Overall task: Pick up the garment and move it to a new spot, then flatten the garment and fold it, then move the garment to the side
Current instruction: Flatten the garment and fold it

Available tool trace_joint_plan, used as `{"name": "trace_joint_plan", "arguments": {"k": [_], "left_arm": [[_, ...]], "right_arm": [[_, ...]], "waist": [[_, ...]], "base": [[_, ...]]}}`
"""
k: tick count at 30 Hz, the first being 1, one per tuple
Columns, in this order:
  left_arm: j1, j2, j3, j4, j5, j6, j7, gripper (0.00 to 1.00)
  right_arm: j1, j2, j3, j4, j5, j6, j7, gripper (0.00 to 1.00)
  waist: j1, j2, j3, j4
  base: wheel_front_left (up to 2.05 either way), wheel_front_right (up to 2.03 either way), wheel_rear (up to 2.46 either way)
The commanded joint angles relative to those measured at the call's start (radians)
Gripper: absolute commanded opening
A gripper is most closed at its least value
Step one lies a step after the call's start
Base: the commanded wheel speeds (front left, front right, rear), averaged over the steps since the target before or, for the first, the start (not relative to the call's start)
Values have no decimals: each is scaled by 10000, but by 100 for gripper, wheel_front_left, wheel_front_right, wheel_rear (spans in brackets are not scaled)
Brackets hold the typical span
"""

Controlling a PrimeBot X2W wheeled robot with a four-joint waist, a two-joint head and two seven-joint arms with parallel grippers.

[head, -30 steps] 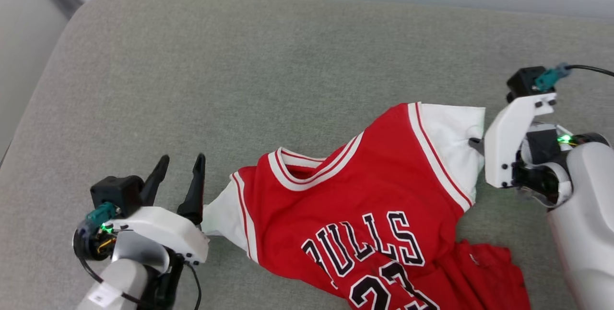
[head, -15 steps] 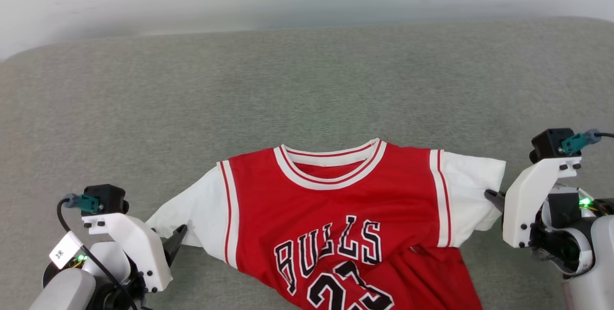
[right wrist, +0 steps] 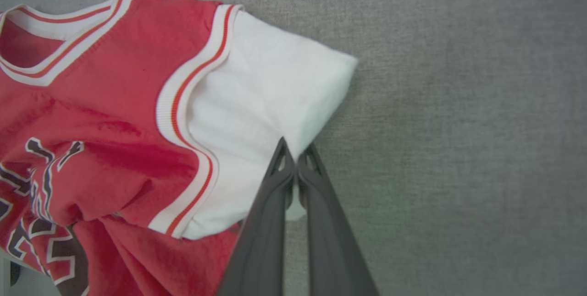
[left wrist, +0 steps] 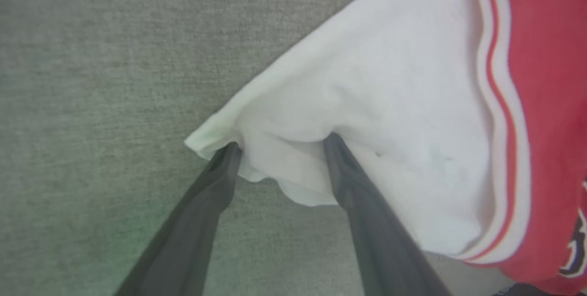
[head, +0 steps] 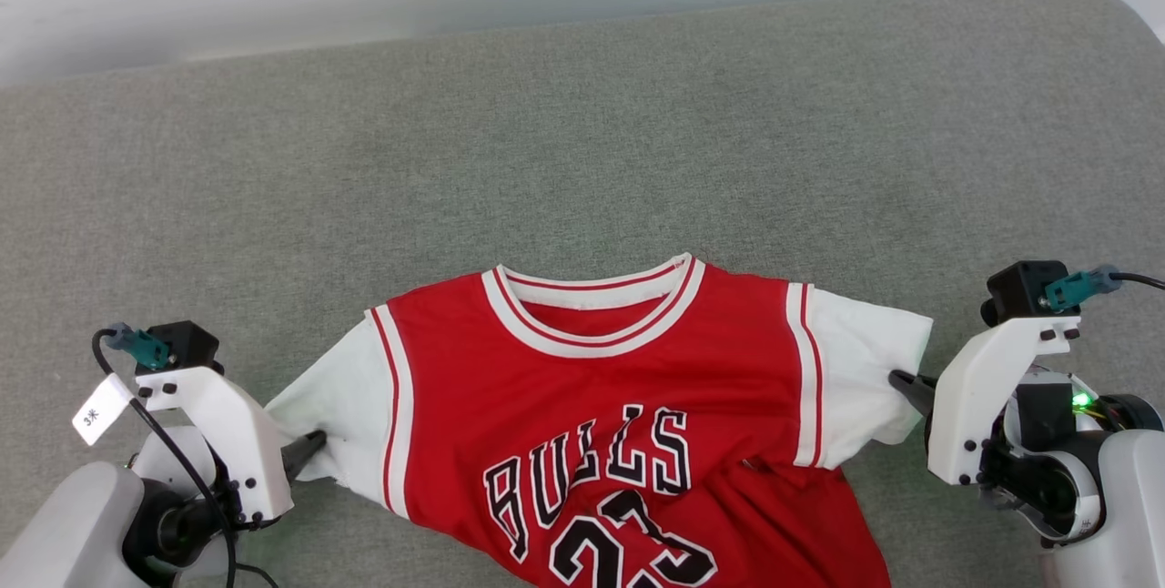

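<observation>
Grey cushion (head: 582, 115), garment (head: 601, 388) face-up, wrist view shows left fingers (left wrist: 367, 213) straddling sleeve hem (left wrist: 275, 181)

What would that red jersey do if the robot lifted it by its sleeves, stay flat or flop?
Probably flop: the jersey bunches into folds below one sleeve, so it would likely sag between grips. Likely light: the right gripper holds it by a thin pinch of sleeve edge. The textured grey cushion may drag on it when pushed.

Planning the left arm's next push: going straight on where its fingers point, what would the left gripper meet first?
The garment: its white sleeve edge sits between the open fingertips of the left gripper, so it would press into that cloth immediately.
</observation>
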Motion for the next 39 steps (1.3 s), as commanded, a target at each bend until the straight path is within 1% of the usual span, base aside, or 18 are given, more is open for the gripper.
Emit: {"name": "trace_joint_plan", "arguments": {"k": [1, 3, 5, 8, 13, 16, 21, 25, 30, 33, 37, 39], "left_arm": [[310, -680, -546, 550, 78, -153, -75, 0], [73, -648, -486, 610, 290, -240, -500, 0], [-165, -488, -392, 671, 611, -277, -1019, 0], [-633, -335, -276, 615, 1141, -192, -1871, 0], [-1350, -315, -186, 322, 2124, 131, -3258, 0], [-1946, -445, -148, 354, 2534, 221, -3981, 0], [-3122, -933, -126, 567, 2927, 246, -4965, 0], [-4215, -1262, -24, 1125, 3108, 57, -5728, 0], [-5868, -1613, 39, 2220, 3283, -406, -6687, 0], [-6618, -1622, 105, 2702, 3420, -480, -7043, 0], [-8117, -1628, 287, 3570, 3495, -774, -7647, 0], [-8894, -1518, 402, 3917, 3558, -909, -7916, 0]], "right_arm": [[106, 22, -41, -36, 33, -7, -85, 0], [69, -30, -53, -32, 40, -7, -190, 0], [-8, -102, -15, -55, 40, -7, -338, 0], [-163, -242, 94, -84, -34, -7, -616, 0], [-536, -567, 279, 121, -211, -7, -1192, 0], [-955, -776, 379, 386, -350, -7, -1605, 0], [-1972, -1037, 465, 1042, -463, -7, -2544, 0], [-3178, -1168, 618, 1668, -582, -7, -3243, 0], [-4965, -1237, 695, 2524, -693, -7, -4090, 0], [-5729, -1273, 734, 2837, -810, -7, -4365, 0], [-7332, -1265, 760, 3373, -973, -8, -4908, 0], [-8203, -1279, 774, 3582, -1026, -7, -5254, 0]], "waist": [[2, -1, 1, 6], [2, -1, -41, 44], [2, -1, -125, 98], [2, -1, -311, 196], [2, -1, -716, 414], [2, -1, -918, 490], [2, -1, -1056, 591], [2, -1, -962, 558], [2, -1, -551, 566], [2, -1, -335, 533], [2, -1, 239, 423], [2, -1, 578, 365]], "base": [[0, 0, 0], [0, 0, 0], [0, 0, 0], [0, 0, 0], [0, 0, 0], [0, 0, 0], [0, 0, 0], [0, 0, 0], [0, 0, 0], [0, 0, 0], [0, 0, 0], [0, 0, 0]]}}
